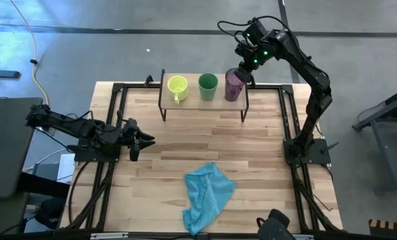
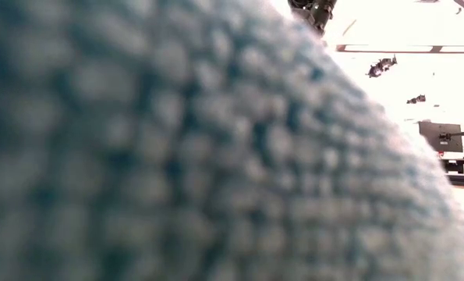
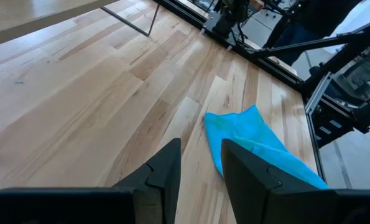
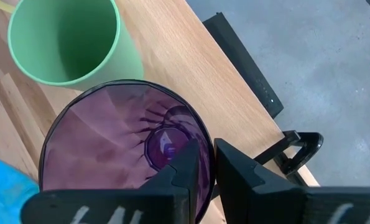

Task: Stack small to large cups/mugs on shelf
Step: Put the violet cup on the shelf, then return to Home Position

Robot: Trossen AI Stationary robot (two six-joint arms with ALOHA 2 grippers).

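While clamping purple cup (image 1: 233, 85) rim, right jaws (image 1: 246, 69).

Yellow-green mug (image 1: 177, 86), green cup (image 1: 208, 85), purple cup (image 1: 234, 83), blue cloth (image 1: 207, 195).

Glossy translucent plastic purple cup (image 4: 110, 143), matt light wood shelf (image 1: 205, 101), nubbly blue cloth (image 1: 208, 193).

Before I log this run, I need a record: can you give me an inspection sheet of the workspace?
Surface: plank wooden tabletop, bare in the middle.
Job's things: yellow-green handled mug, green cup and translucent purple cup in a row on the low wooden shelf.
Clutter: crumpled light blue cloth near the front edge.
End effectors: right end effector pinches the purple cup's rim; left end effector open, empty, at the table's left.
Cables: yellow cable on the floor.
Surroundings: grey floor.
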